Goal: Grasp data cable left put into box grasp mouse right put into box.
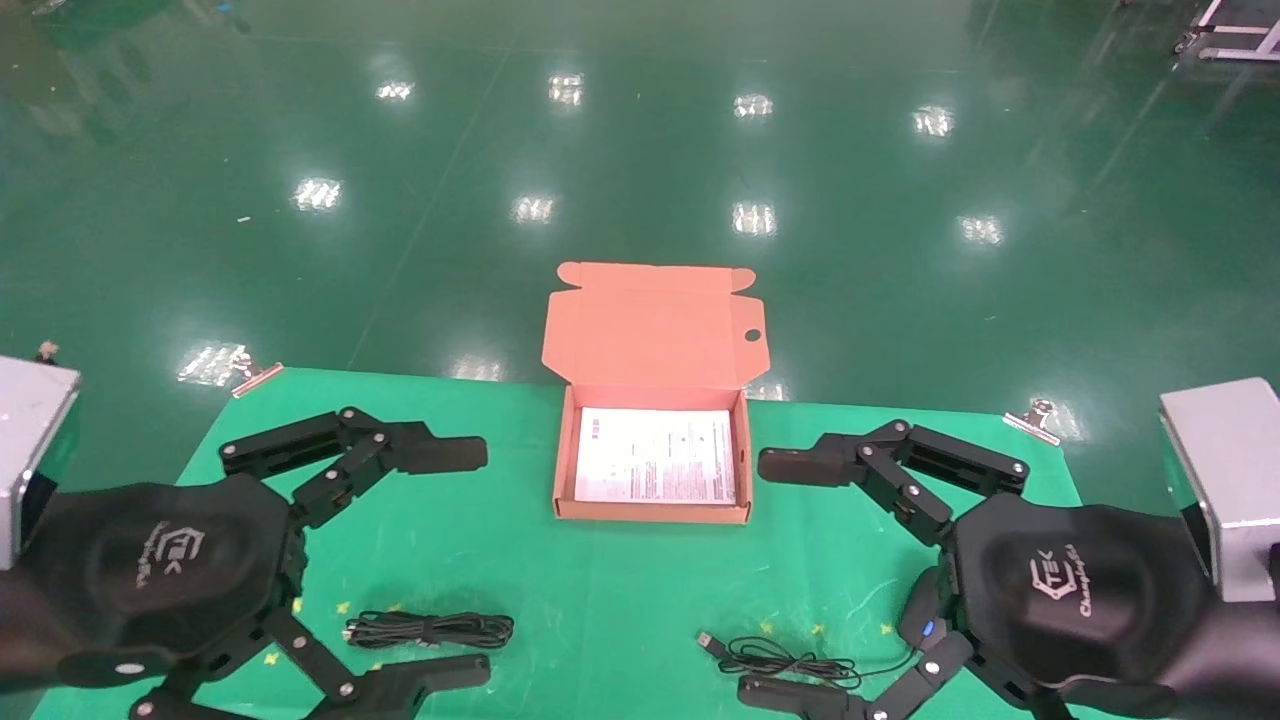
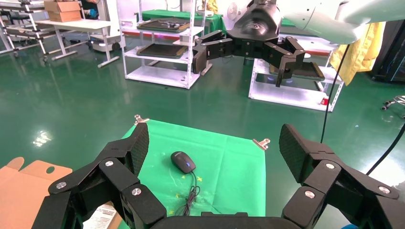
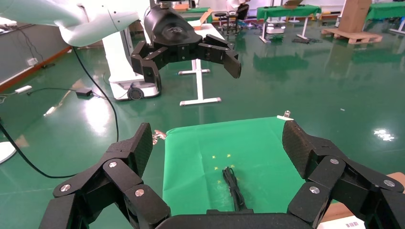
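Both grippers, left (image 1: 455,565) & right (image 1: 780,580), hung wide open, empty: cable (image 1: 430,629) under left, mouse (image 1: 925,625) probably under right; box (image 1: 565,470) between, ready for loading.

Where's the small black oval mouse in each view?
Head: small black oval mouse near-right on the green cloth, mostly hidden under the right gripper.
Left wrist: mid-cloth, blue light showing.
Right wrist: not in view.
Shared landmark: green cloth.
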`<act>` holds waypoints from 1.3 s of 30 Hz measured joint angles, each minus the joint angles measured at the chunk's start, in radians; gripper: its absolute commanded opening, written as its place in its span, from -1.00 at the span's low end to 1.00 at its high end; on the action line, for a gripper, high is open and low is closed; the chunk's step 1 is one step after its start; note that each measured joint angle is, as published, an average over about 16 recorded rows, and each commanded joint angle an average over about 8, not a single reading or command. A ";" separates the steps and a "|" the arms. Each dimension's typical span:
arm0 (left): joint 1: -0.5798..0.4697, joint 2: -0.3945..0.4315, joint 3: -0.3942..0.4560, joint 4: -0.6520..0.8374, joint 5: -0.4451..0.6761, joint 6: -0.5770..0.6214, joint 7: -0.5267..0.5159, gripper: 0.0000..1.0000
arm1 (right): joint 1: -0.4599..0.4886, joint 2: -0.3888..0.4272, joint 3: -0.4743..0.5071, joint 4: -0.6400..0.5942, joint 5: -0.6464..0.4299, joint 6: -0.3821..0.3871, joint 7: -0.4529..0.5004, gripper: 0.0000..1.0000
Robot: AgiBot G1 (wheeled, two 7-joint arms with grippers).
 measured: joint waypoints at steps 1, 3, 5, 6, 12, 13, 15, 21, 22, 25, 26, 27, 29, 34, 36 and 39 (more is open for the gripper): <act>0.000 0.000 0.000 0.000 0.000 0.000 0.000 1.00 | 0.000 0.000 0.000 0.000 0.000 0.000 0.000 1.00; -0.001 0.000 0.000 -0.001 0.001 0.001 0.001 1.00 | 0.000 0.001 0.000 -0.001 -0.002 0.001 -0.001 1.00; -0.003 0.000 0.002 -0.001 0.006 0.003 0.003 1.00 | 0.001 0.002 -0.001 -0.002 -0.007 0.003 -0.002 1.00; -0.005 0.000 0.004 -0.001 0.010 0.004 0.004 1.00 | 0.001 0.002 -0.001 -0.002 -0.010 0.004 -0.004 1.00; -0.037 0.002 0.028 -0.006 0.068 0.011 0.001 1.00 | 0.014 0.011 -0.009 0.004 -0.058 0.003 -0.033 1.00; -0.047 0.004 0.035 -0.007 0.084 0.013 -0.001 1.00 | 0.019 0.013 -0.012 0.007 -0.074 0.002 -0.042 1.00; -0.068 0.008 0.052 -0.009 0.121 0.017 -0.005 1.00 | 0.033 0.017 -0.021 0.013 -0.112 -0.003 -0.063 1.00; -0.146 0.030 0.121 -0.016 0.270 0.031 -0.022 1.00 | 0.103 0.021 -0.076 0.040 -0.277 -0.031 -0.161 1.00; -0.159 0.036 0.134 -0.017 0.298 0.033 -0.024 1.00 | 0.118 0.021 -0.090 0.044 -0.309 -0.037 -0.181 1.00; -0.200 0.054 0.176 -0.023 0.389 0.037 -0.027 1.00 | 0.169 0.015 -0.142 0.057 -0.409 -0.053 -0.246 1.00; -0.212 0.060 0.191 -0.025 0.421 0.038 -0.025 1.00 | 0.187 0.012 -0.162 0.060 -0.442 -0.057 -0.269 1.00; -0.223 0.067 0.206 -0.027 0.453 0.039 -0.024 1.00 | 0.205 0.009 -0.183 0.063 -0.475 -0.061 -0.291 1.00; -0.244 0.081 0.235 -0.030 0.517 0.039 -0.018 1.00 | 0.240 0.002 -0.226 0.067 -0.538 -0.067 -0.334 1.00; -0.281 0.121 0.311 -0.038 0.681 0.031 -0.008 1.00 | 0.313 -0.019 -0.336 0.071 -0.674 -0.065 -0.424 1.00; -0.290 0.138 0.339 -0.040 0.747 0.022 -0.007 1.00 | 0.333 -0.027 -0.374 0.071 -0.720 -0.059 -0.450 1.00; -0.299 0.164 0.380 -0.043 0.844 0.004 -0.009 1.00 | 0.353 -0.040 -0.425 0.071 -0.785 -0.043 -0.475 1.00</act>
